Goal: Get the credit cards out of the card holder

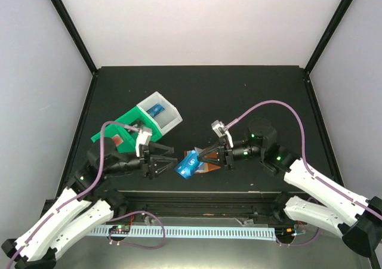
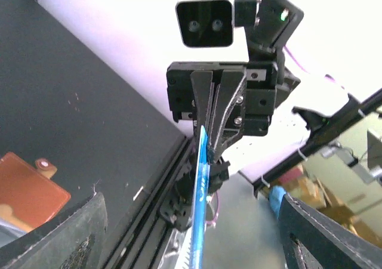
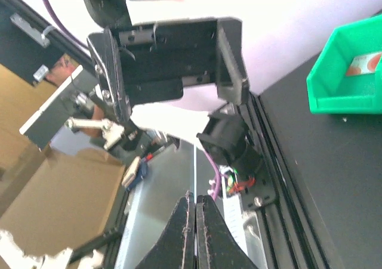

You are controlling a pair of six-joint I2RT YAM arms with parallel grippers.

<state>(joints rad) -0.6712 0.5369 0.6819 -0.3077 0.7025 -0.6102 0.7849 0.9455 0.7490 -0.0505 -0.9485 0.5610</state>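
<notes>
Blue card (image 1: 188, 163) held off the table (image 1: 250, 96), just on the left-arm side of the card holder (image 1: 212, 168); holder lies flat on the table, directly under the right arm's wrist.

Right fingers (image 3: 185, 236) pressed together on the card's end nearest the holder; pinch looks firm, with only a thin edge of card showing past the tips in the right wrist view.

Left fingers (image 2: 74, 242) spread wide; in the left wrist view the card runs edge-on up the middle of the gap, apart from both; no contact that I can see.

Key relation: the card's long axis runs from the right fingers away from the holder, straight toward the left ones; the 2 sets of fingers face each other nose to nose along that line, with the card between them. Right arm alone carries it; left is near but holds nothing.

Poses: right arm reaches in from its side, forearm low, wrist level over the holder; left arm stretched low toward the holder, wrist level.

Green bin (image 1: 128, 126) sits beyond the left arm, on the far side from the holder; a small blue piece (image 1: 157, 109) lies in its white part.

Judgement: 1 card is out of the holder; any move should first draw the left fingers back along the card's axis, since sideways travel would strike its free end.
</notes>
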